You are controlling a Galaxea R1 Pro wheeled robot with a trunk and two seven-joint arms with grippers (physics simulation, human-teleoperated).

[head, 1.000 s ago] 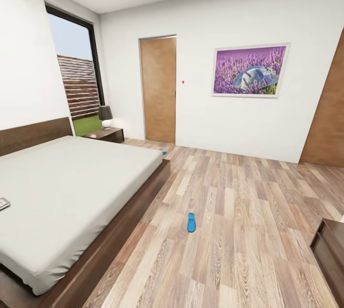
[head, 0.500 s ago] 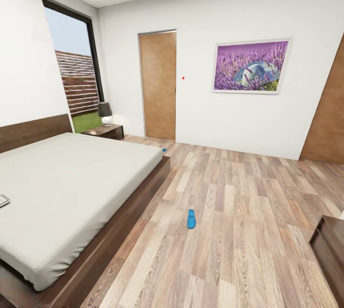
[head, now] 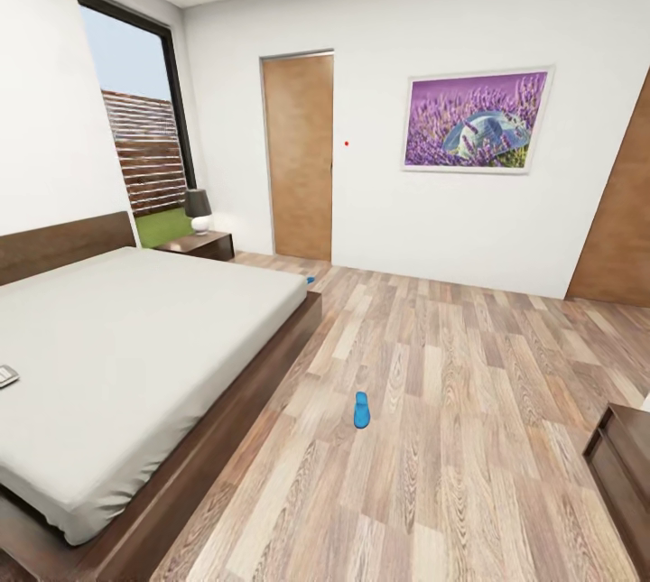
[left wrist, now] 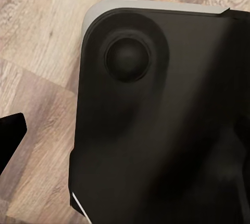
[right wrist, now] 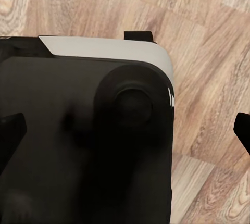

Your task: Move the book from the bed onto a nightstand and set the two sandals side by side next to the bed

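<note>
The bed [head: 135, 338], with a dark wooden frame and an off-white mattress, takes up the left of the head view. The book [head: 7, 375] lies on the mattress at the picture's left edge, partly cut off. One blue sandal [head: 361, 410] lies on the plank floor right of the bed. The other sandal [head: 310, 280] peeks out past the bed's far corner. A nightstand [head: 200, 244] stands beside the headboard under the window. My left gripper [left wrist: 125, 135] and right gripper [right wrist: 125, 130] hang over my black base with fingertips [right wrist: 11, 130] wide apart and nothing held.
A grey lamp [head: 198, 208] stands on the nightstand. A wooden door [head: 299, 158] and a lavender picture [head: 476, 120] are on the far wall. A long dark cabinet [head: 623, 465] juts in at the lower right. Plank floor [head: 469, 365] spreads between the bed and that cabinet.
The whole head view has shifted a little, so the camera has moved. The book, sandals and bed have not moved in the room.
</note>
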